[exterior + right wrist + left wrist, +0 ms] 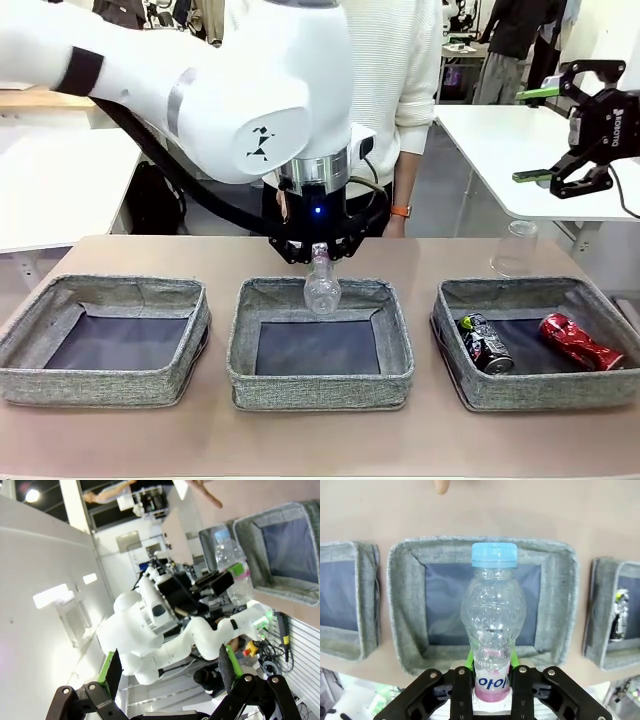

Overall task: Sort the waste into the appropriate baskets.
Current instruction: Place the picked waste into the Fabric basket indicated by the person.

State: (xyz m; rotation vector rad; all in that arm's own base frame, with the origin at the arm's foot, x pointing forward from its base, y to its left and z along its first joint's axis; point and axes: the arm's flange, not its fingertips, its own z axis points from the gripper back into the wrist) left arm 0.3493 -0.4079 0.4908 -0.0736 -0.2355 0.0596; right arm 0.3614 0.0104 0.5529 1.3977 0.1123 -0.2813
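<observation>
Clear bottle with pink label and blue cap hangs over the far rim of the middle basket, clamped at its labelled end by the left gripper, with the cap pointing toward the far side of the table.

Three grey woven baskets sit in a row on a tan table. The left basket lies beside the middle one on one side and the right basket on the other. In the right basket a dark can and a red crushed can lie side by side. A piece of clear plastic stands on the table beyond the right basket. A person in a pale top stands behind the middle basket, and white tables fill the room farther back.

The bottle is see-through, bulging below the cap and narrower at the label, which shows between the green pads in the left wrist view.

Raised well to the right of the middle basket, the right gripper has its jaws spread wide and holds nothing.
</observation>
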